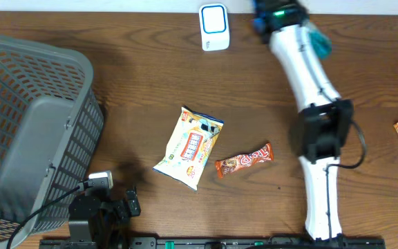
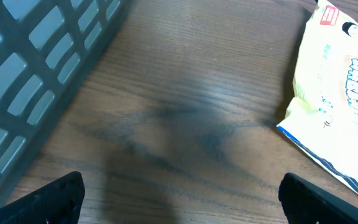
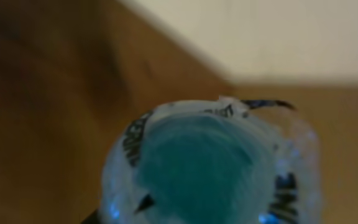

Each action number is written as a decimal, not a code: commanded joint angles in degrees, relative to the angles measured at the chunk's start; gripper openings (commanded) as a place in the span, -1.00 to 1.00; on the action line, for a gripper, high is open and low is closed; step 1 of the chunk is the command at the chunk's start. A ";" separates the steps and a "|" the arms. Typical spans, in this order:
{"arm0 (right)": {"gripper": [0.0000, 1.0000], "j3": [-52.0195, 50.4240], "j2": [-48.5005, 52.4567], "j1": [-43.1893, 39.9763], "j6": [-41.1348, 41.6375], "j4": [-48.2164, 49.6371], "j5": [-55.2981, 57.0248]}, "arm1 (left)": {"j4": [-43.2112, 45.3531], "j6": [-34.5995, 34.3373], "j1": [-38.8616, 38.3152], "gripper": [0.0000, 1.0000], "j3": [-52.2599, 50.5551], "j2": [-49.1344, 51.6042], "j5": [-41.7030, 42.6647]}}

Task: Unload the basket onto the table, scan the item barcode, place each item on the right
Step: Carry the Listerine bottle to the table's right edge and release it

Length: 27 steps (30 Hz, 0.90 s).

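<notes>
Plainly, left pincer (image 2: 179,202) gapes wide over brown wood table (image 1: 150,69); right pincer (image 1: 261,21) grips teal-capped bottle (image 3: 197,168) by pale wall (image 3: 260,37).

The right arm (image 1: 302,66) is built of glossy white, rounded links, joined at mid-length by a boxy black housing (image 1: 323,131). From this housing a thin black cable (image 1: 359,149) is looped out to the right and back to the lower link. At the arm's top end, near the upper edge of the overhead frame, a black section is fitted with a small green light (image 1: 278,12) and blue parts (image 1: 258,24). The left arm (image 1: 99,211), at the lower left, is made up of black angular blocks. A small white-and-silver box (image 1: 100,180) is mounted on it, and a black lead (image 1: 47,204) is run from that. Of the left tool (image 2: 191,205), only two matte black fingertips (image 2: 58,199) are shown, in the bottom corners of the left wrist view.
</notes>
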 commanded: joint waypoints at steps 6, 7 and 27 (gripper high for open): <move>-0.98 -10.67 0.26 -18.71 13.97 -2.21 -3.63 | -0.76 -0.09 -0.02 1.00 0.37 -0.39 -0.31; -0.98 -12.33 0.26 -20.48 13.97 -1.20 -3.63 | -0.76 -0.09 -0.02 1.00 0.35 -0.39 -0.31; 0.99 -20.46 -8.00 -32.44 17.59 3.39 -23.19 | -0.76 -0.09 -0.02 1.00 0.37 -0.39 -0.31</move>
